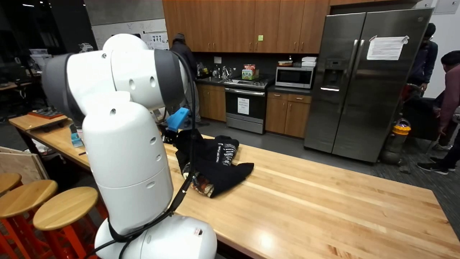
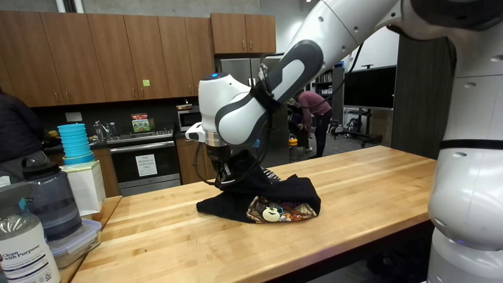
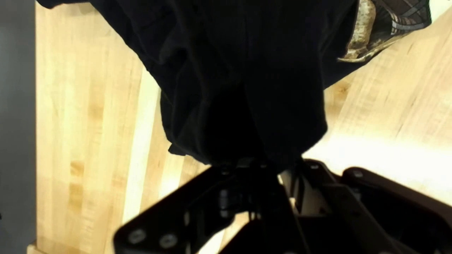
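At left in an exterior view, the Franka Emika Panda arm (image 1: 125,151) shows rounded white links (image 1: 134,205), dark grey bands (image 1: 169,77) and black cable (image 1: 182,192); the Robotiq gripper (image 3: 265,167) is black with silvery screws (image 3: 168,241).

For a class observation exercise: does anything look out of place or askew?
The black printed garment lies crumpled rather than flat on the wooden tabletop, bunched up at the gripper; nothing looks spilled.

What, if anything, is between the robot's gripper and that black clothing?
Nothing visible: in the wrist view, the black clothing narrows right into the gripper, apparently pinched. A cable crosses in front of the clothing in both exterior views, but the wrist view shows none between gripper and clothing.
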`<control>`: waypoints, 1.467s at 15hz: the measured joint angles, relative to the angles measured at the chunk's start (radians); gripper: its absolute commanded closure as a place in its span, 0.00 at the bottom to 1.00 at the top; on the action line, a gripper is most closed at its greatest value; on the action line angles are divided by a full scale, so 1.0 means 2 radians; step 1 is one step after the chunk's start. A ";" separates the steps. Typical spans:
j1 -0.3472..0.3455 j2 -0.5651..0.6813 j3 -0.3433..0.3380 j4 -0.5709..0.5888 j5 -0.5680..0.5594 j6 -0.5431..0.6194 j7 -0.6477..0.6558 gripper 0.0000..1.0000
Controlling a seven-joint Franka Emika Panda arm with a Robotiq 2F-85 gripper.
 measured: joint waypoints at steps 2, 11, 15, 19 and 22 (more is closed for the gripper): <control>0.007 0.022 0.000 0.013 -0.008 -0.011 0.002 0.41; 0.024 0.059 0.003 0.054 -0.016 -0.030 0.000 0.00; 0.031 0.045 0.010 0.064 -0.019 -0.026 -0.005 0.00; 0.032 0.011 0.008 0.068 -0.026 -0.018 -0.004 0.00; 0.026 -0.017 -0.001 0.070 -0.026 -0.010 -0.004 0.00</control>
